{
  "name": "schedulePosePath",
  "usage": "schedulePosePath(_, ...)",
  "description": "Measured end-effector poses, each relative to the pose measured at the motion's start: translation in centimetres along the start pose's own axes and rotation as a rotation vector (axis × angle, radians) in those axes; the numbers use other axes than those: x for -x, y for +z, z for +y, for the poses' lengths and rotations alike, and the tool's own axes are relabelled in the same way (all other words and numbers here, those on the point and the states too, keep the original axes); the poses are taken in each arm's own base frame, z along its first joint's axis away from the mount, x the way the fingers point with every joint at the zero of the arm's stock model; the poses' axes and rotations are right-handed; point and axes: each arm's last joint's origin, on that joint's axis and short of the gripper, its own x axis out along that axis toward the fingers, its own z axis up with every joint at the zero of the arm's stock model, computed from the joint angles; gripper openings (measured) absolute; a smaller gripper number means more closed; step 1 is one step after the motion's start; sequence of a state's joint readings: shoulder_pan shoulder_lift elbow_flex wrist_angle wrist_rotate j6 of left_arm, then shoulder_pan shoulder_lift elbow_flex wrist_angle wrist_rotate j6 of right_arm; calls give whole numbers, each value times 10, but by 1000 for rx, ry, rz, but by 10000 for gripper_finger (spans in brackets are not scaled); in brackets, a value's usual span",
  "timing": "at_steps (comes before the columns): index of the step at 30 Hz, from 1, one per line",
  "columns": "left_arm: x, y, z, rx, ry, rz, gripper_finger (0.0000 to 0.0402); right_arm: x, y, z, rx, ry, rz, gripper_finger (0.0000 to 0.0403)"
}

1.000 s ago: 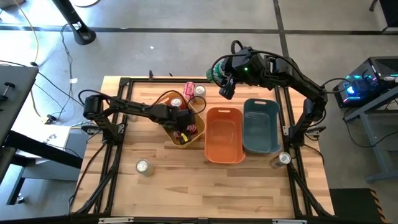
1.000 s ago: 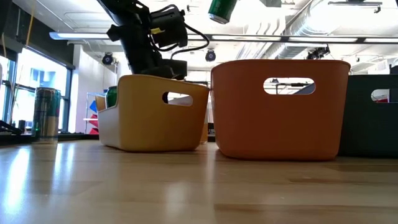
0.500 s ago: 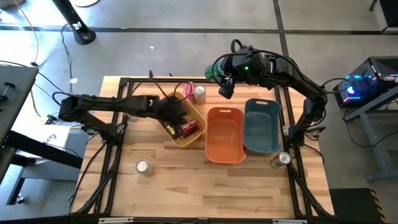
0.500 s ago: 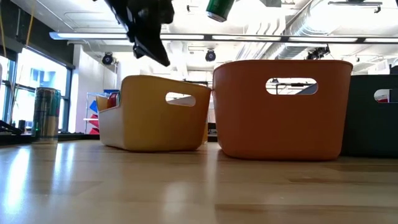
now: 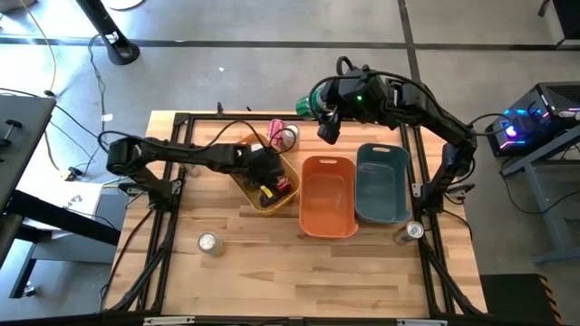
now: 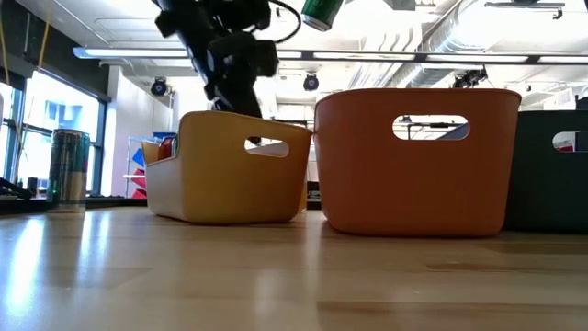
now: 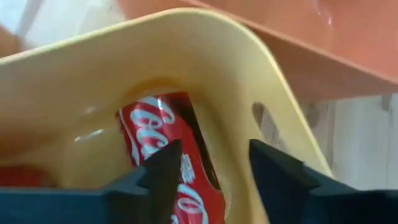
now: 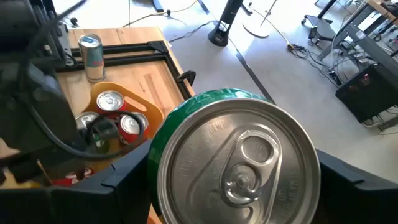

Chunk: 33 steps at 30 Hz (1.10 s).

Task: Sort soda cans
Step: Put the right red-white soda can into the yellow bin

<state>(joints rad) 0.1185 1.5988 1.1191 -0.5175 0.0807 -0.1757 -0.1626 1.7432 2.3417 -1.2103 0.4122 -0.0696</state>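
My right gripper (image 5: 323,116) holds a green soda can (image 5: 316,102) high above the table's far edge, beyond the orange bin (image 5: 327,222). My left gripper (image 5: 265,172) hovers open just over the yellow bin (image 5: 255,201), above a red soda can (image 7: 155,140) that lies on its side on the bin's floor. More red cans (image 8: 112,101) stand upright in the bin's far end. A pink can (image 5: 275,129) and a silver-topped can (image 5: 291,136) stand on the table behind that bin. Two lone cans (image 5: 209,243) (image 5: 414,231) stand near the front. My right gripper pinches the green can by its round side wall (image 8: 163,134), one finger (image 8: 121,177) on either side. The can lies along the fingers, with its silver top (image 8: 239,162) turned back toward the wrist. It hangs tilted, lifted clear of everything.
The teal bin (image 5: 381,210) stands to the right of the orange one, and both show bare floors. A black frame (image 5: 172,195) runs along the table's left and right sides. A tall can (image 6: 69,170) stands at the left in the low view. Bare wood lies near the front edge.
My left gripper has risen out of the yellow bin and now hangs just above it, tipped more steeply down. The red can stays lying in the bin. My right gripper has kept still with the green can.
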Motion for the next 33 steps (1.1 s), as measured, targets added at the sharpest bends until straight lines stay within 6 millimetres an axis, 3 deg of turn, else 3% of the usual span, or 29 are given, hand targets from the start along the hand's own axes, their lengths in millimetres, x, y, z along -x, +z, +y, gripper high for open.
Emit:
schedulePosePath(6,-18,1,4,-9,60,2,277,0,0,0,0,0,2,287)
schedulePosePath(12,-56,-8,15,41,71,114,323,0,-1,0,1,3,7,287)
schedulePosePath(17,-71,-15,13,58,87,171,331,0,-1,0,2,4,9,287)
schedulePosePath(22,-73,-20,16,58,188,201,331,0,-1,0,3,4,11,287)
schedulePosePath(33,-75,-35,42,181,321,342,330,0,-2,0,-12,11,23,287)
